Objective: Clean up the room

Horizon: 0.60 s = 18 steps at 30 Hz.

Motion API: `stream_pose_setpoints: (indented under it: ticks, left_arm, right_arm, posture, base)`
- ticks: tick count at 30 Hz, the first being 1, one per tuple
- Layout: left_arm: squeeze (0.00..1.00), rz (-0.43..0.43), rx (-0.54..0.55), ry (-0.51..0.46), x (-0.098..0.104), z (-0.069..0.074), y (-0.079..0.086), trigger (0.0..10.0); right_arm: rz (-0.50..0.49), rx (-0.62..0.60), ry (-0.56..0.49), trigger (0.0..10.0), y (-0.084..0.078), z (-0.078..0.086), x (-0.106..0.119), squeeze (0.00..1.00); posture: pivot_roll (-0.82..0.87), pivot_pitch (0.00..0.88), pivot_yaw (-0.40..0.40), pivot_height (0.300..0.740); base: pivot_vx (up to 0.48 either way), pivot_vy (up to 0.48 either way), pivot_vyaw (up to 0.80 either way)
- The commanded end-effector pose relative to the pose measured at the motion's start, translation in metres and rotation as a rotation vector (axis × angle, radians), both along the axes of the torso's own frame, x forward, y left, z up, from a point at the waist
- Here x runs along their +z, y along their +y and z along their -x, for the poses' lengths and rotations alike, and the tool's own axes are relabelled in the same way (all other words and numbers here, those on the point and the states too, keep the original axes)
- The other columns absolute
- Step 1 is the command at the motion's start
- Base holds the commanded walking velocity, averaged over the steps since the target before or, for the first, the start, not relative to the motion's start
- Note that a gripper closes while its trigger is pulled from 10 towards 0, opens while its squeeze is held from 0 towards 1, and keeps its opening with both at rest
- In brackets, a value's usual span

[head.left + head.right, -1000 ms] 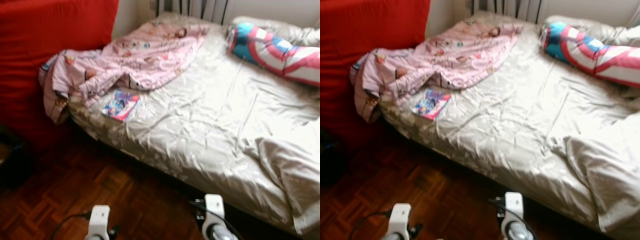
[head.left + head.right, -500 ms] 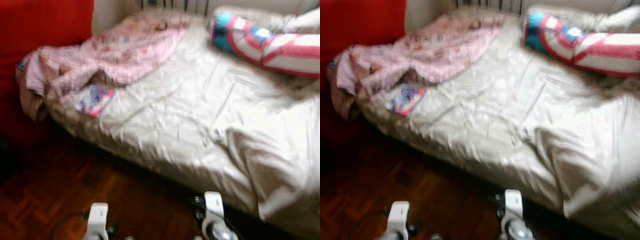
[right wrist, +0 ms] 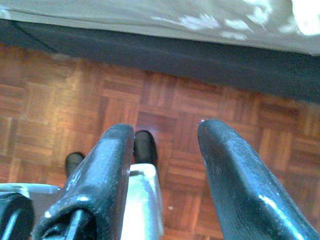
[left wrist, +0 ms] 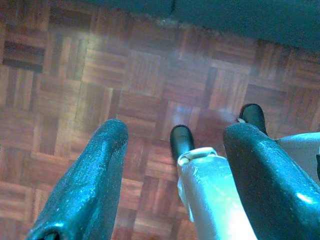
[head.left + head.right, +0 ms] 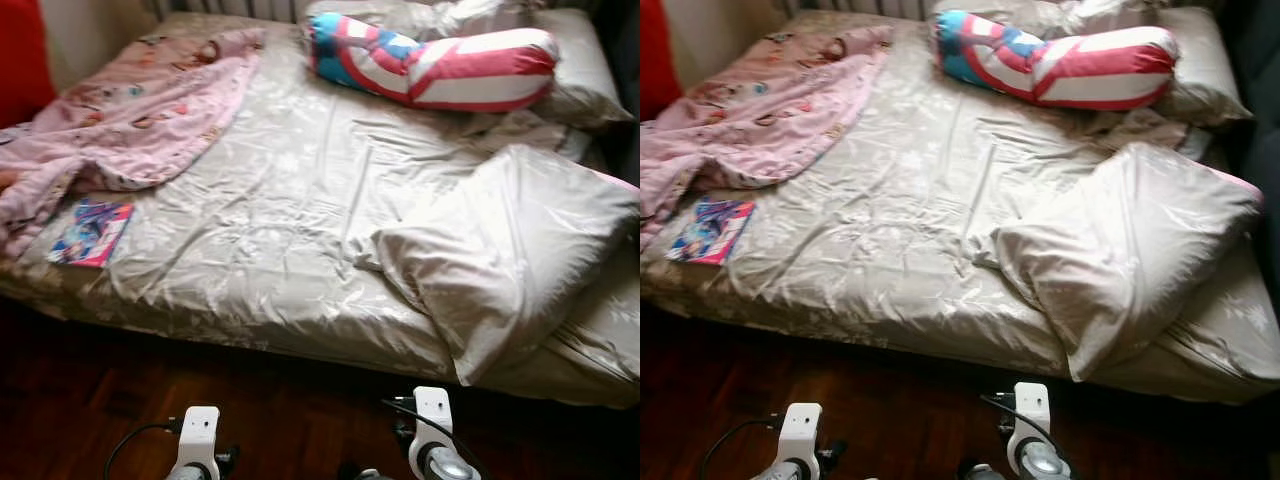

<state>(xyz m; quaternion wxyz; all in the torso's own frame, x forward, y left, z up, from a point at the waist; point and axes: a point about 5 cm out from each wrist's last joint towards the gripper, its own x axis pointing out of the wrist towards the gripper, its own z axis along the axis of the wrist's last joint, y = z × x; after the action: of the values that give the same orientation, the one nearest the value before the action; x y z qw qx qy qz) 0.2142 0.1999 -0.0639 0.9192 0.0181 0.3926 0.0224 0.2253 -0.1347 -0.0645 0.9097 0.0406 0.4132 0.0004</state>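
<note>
Satin sheet (image 5: 300, 200): lying crumpled and shiny across the bed, covering the whole mattress.
Blanket (image 5: 130, 110): pink, printed, sprawling over the bed's far left corner and trailing off the left edge.
Book (image 5: 92, 231): lying flat on the sheet just beside the blanket's near hem, close to the bed's left front edge.
Pillow (image 5: 510, 250): beige, resting tilted on the right front part of the bed.
Bolster (image 5: 430, 62): striped red, white and blue, lying along the far side.
Floor (image 4: 100, 75): dark parquet, running under both arms.
Left gripper (image 4: 170, 170): hanging over the parquet, fingers spread apart, holding nothing.
Right gripper (image 3: 165, 165): hanging near the bed's base, fingers parted, empty.
</note>
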Motion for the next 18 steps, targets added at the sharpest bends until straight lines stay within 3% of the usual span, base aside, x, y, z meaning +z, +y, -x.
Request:
stream_pose_setpoints:
  ticks: [1, 18]
  left_arm:
    - [0.0, 0.0, 0.016, 0.051, -0.007, 0.0122, 0.0036, 10.0]
    - [0.0, 0.005, 0.02, 0.044, -0.0065, 0.0113, 0.0031, 10.0]
  right_arm:
    - [-0.011, -0.001, 0.036, 10.0, 0.0033, 0.0082, -0.0052, 0.0]
    - [-0.013, -0.002, 0.037, 10.0, 0.003, 0.008, -0.0051, 0.0]
  posture:
    - [0.06, 0.221, 0.016, 0.74]
    - [0.06, 0.221, 0.016, 0.74]
  base:
    - [0.0, 0.0, -0.73]
    - [0.0, 0.0, -0.73]
